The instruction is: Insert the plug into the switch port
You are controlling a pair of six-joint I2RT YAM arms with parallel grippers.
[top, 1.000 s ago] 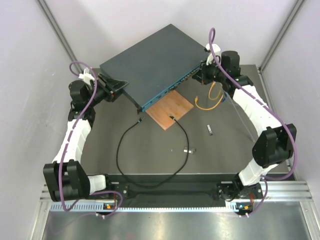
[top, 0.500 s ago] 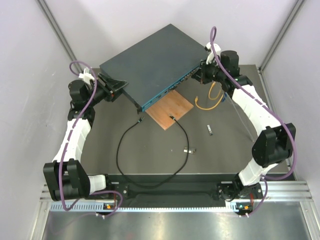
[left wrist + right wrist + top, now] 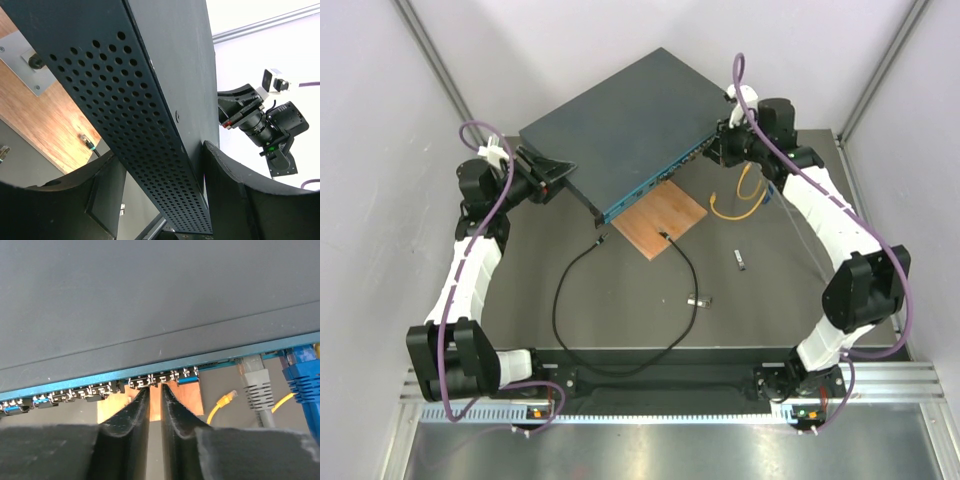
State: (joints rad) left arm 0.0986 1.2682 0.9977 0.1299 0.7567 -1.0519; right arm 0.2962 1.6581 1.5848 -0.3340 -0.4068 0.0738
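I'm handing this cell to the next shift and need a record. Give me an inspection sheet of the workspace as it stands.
Surface: dark table, arms mounted at its near edge.
Job's things: switch set at an angle; switch port row on its teal face; plug in the port row, at the right gripper's tips.
Clutter: brown board under the switch's front; silver-black stick; small metal piece.
Grippers: left gripper clamps the switch's side; right gripper nearly closed, holding nothing, tips at the ports.
Cables: black cable looped on the table; yellow cable coiled; grey plug and blue plug at the ports.
Surroundings: pale walls; metal rail.
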